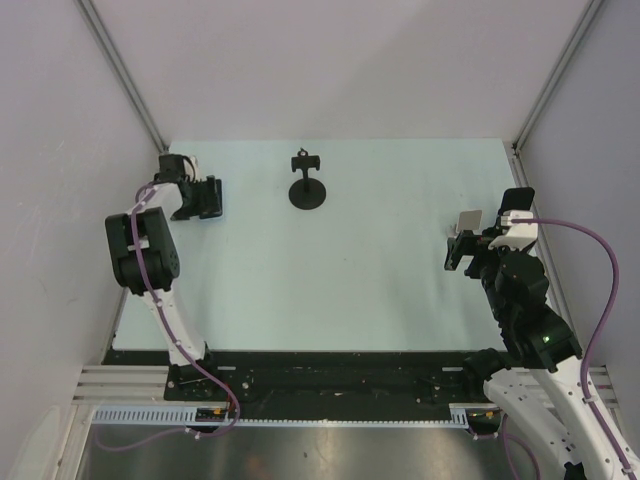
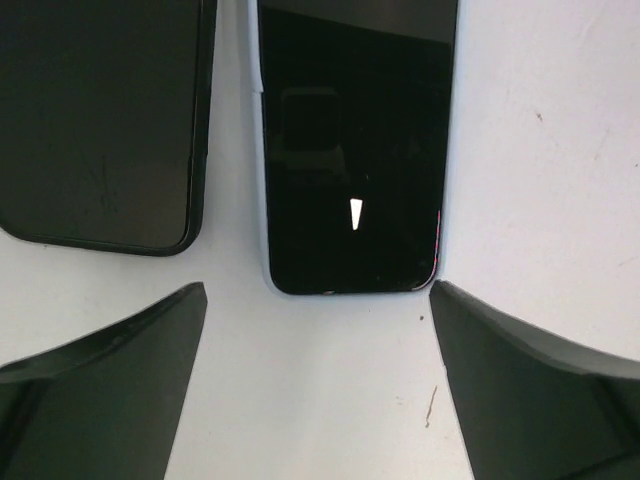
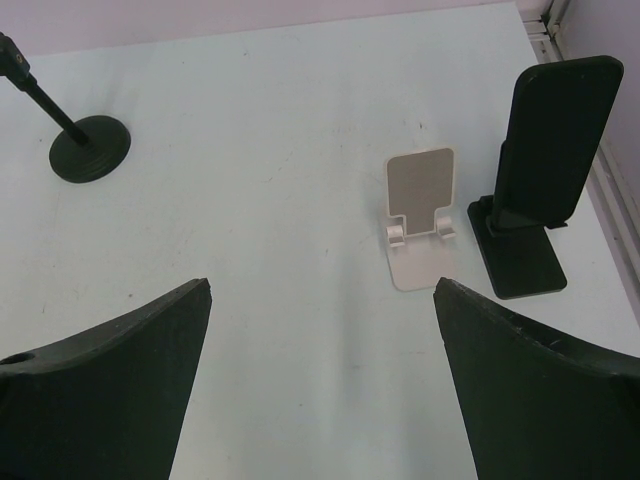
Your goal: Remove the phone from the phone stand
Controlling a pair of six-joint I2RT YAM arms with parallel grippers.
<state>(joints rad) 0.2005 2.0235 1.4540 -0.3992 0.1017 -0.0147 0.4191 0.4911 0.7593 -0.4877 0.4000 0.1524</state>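
Note:
In the left wrist view two phones lie flat on the pale table: a black one [image 2: 100, 120] at the left and a dark-screened one with a light blue edge [image 2: 355, 150] in the middle. My left gripper [image 2: 318, 288] is open and empty, its tips just short of the blue-edged phone's near end; it sits at the far left [image 1: 208, 197]. My right gripper [image 3: 322, 282] is open and empty at the right [image 1: 458, 250]. Ahead of it stand an empty white phone stand [image 3: 420, 215] and a black stand [image 3: 520, 250] with a dark slab [image 3: 558, 135] leaning on it; I cannot tell whether that is a phone.
A black stand with a round base [image 1: 307, 190] stands at the back centre and shows in the right wrist view [image 3: 88, 148]. White walls close in the table on the left, back and right. The table [image 1: 330, 280] is pale blue-green.

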